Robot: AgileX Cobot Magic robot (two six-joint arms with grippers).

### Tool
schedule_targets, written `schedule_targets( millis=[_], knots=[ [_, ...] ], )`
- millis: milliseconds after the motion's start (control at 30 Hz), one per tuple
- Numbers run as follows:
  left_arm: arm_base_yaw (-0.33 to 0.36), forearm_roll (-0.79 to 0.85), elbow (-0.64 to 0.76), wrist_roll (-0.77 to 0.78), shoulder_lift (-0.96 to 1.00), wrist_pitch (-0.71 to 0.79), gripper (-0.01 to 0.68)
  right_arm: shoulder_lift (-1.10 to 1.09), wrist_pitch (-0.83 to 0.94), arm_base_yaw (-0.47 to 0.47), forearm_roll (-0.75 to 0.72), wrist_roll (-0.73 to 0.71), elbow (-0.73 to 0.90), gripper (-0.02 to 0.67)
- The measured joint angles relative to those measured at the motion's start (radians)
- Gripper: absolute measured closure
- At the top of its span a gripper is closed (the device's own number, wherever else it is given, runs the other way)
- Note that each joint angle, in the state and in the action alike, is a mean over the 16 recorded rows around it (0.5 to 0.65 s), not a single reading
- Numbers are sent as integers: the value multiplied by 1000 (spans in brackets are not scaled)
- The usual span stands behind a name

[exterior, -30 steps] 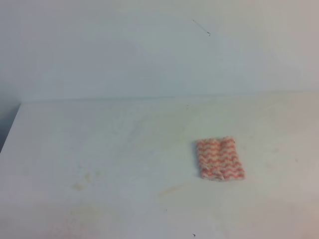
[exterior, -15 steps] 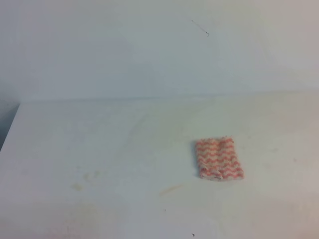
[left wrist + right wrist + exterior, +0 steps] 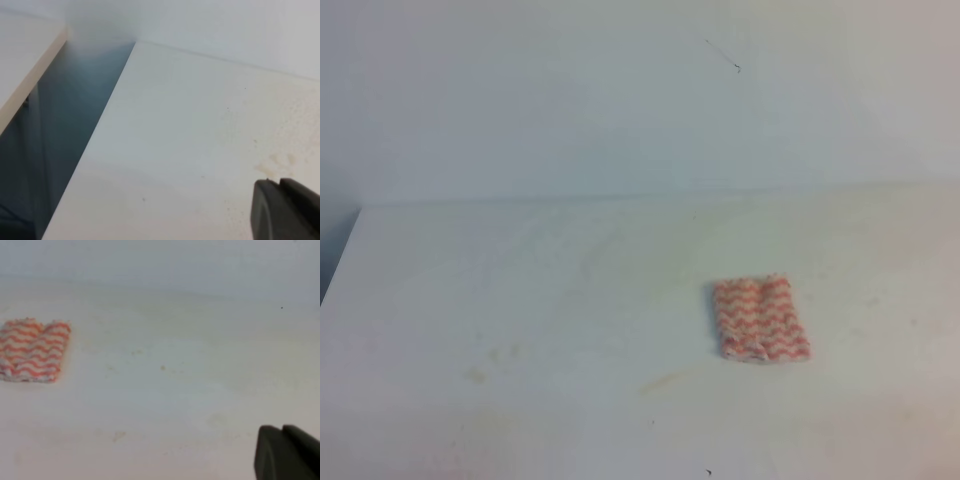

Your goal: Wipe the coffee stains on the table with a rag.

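The rag (image 3: 761,319), a folded cloth with red and white zigzags, lies flat on the white table (image 3: 540,290), right of the middle. In the right wrist view the rag (image 3: 32,349) sits far left, well away from my right gripper (image 3: 281,429), whose dark fingers press together at the bottom right, holding nothing. My left gripper (image 3: 279,182) is also shut and empty, low over bare table (image 3: 190,125) near its left side. Neither gripper shows in the high view. The coffee stains do not show as an amber puddle; only a thin faint tan streak (image 3: 662,381) lies front-left of the rag.
Pale yellowish smudges (image 3: 476,375) mark the table's front left, and one smudge (image 3: 280,161) lies just beyond the left fingers. The table's left edge (image 3: 107,112) drops into a dark gap (image 3: 60,140), with another pale surface (image 3: 25,60) beyond. A white wall (image 3: 620,100) backs the table.
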Motion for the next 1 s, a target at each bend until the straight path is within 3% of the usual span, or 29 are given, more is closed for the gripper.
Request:
schedule_targets(
  millis=[1000],
  knots=[
    [0, 0, 0, 0, -3, 0, 674, 0, -8, 6, 4, -9, 0, 652]
  ],
)
